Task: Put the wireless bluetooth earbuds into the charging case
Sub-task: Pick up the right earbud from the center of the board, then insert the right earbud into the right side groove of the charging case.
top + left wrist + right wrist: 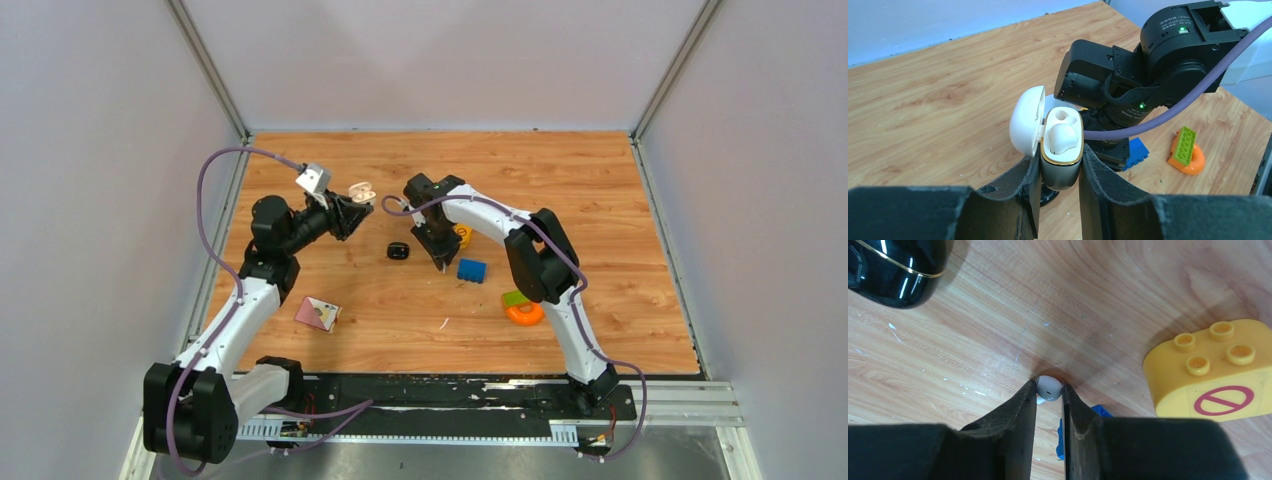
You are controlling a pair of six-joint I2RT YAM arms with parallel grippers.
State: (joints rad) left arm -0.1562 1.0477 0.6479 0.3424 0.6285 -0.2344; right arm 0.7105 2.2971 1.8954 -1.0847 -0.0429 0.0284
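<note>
The right claw (1049, 391) is pinching a tiny smooth white earbud (1048, 387) at the very ends of its fingers. It is down at the wooden counter (600, 200) just right of the glossy black pebble-shaped case (398, 251), between that case and a blue studded brick (471, 270). Whether the earbud is lifted clear of the wood I cannot tell.

The left claw (1060, 172) is pressed onto the lower body of a white, gold-rimmed charging case (1062, 167), held in the air behind and left of the black case. Its hinged lid (1025, 120) is swung open. A seated earbud (1062, 139) fills the nearer well, and the farther well (1064, 116) looks empty.

The weakest point, I judge, is the right claw's hold. So little of a rounded, slick piece is caught that a jolt on the way up could squirt it out, and it might roll toward the black case or under the brick. The stem is mostly hidden between the fingers, so it may arrive turned wrong for the empty well and jam on the rim.

Pushing down to seat it could pivot the charging case in the left claw, which grips only its bottom. It could also knock the lid shut or shake the seated earbud loose. The two wrists are close together, so a careless approach risks the right arm's purple cable (1198, 85) or housing striking the lid.
</note>
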